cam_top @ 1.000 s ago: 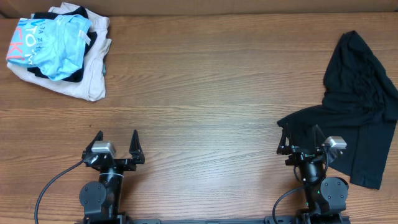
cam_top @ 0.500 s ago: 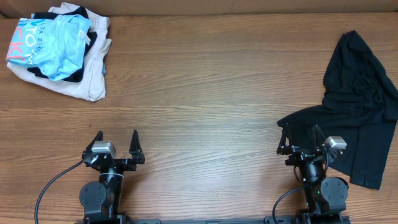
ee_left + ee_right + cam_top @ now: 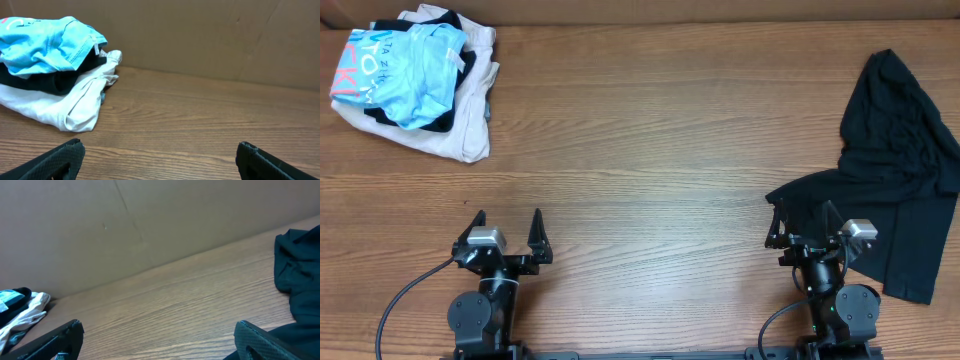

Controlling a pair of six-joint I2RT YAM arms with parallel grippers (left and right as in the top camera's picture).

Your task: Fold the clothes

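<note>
The clothes (image 3: 895, 170), one crumpled black garment, lie at the table's right edge, running from the back right down to the front. A fold of the clothes (image 3: 297, 275) shows at the right of the right wrist view. My right gripper (image 3: 803, 222) sits open at the front right, its fingers over the garment's left corner, nothing between them. Wood grain and black cloth fill the gap of my right gripper (image 3: 160, 335). My left gripper (image 3: 507, 226) rests open at the front left, far from the garment. Bare wood lies between the fingers of my left gripper (image 3: 160, 155).
A heap of a light blue printed garment (image 3: 405, 65) on a cream one (image 3: 450, 125) lies at the back left; the heap (image 3: 55, 75) fills the left of the left wrist view. A brown cardboard wall (image 3: 200, 35) backs the table.
</note>
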